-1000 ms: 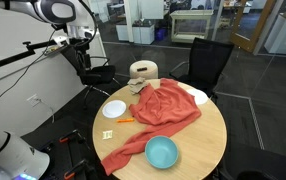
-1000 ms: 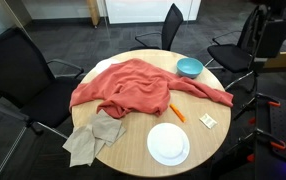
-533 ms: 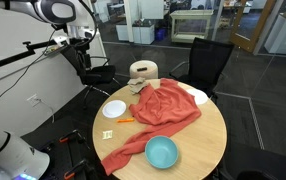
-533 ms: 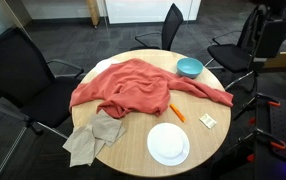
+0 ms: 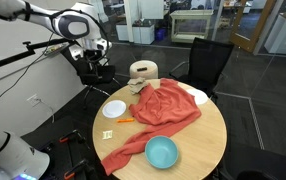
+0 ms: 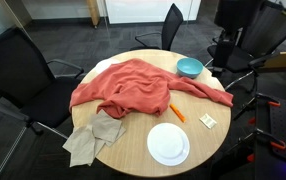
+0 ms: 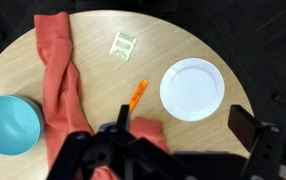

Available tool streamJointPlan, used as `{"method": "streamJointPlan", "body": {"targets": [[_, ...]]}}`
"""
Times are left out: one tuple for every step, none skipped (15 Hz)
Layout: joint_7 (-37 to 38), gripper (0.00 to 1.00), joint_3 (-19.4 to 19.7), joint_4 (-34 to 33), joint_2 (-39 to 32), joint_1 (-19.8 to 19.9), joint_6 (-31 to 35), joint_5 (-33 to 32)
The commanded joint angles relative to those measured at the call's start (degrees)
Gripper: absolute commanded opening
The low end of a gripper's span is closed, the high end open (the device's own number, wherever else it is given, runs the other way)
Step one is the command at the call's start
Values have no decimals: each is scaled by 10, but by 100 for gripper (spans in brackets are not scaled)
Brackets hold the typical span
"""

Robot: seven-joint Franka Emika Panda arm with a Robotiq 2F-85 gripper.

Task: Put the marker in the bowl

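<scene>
The arm has swung tableward; its gripper (image 5: 93,62), blurred, seems spread and empty. The marker (image 7: 138,95) lies unmoved on the table (image 7: 188,38) between cloth (image 7: 58,70) and dish (image 7: 193,88), well apart from the bowl (image 7: 8,125).

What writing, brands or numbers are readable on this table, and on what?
None can be read.
The tag bears greenish marks, too blurred to read.
The bowl and white dish show no lettering.
</scene>
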State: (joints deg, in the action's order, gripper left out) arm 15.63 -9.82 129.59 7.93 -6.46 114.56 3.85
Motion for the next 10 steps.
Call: {"method": "streamJointPlan", "body": {"targets": [[40,100,10,41,-17,5,95,7],[51,100,13,51,-24,6,122,5],[63,100,15,64,-32,7,149,4],[85,100,16,80,-39,9,185,-3],[96,100,18,91,-48,10,209,-5],[102,100,20,101,-59,9,232,-1],[100,100,23,111,-72,9,260,8],[110,100,25,120,-85,9,286,7],[117,100,28,126,-99,8,306,7],[125,100,31,131,-114,7,326,6]]}}
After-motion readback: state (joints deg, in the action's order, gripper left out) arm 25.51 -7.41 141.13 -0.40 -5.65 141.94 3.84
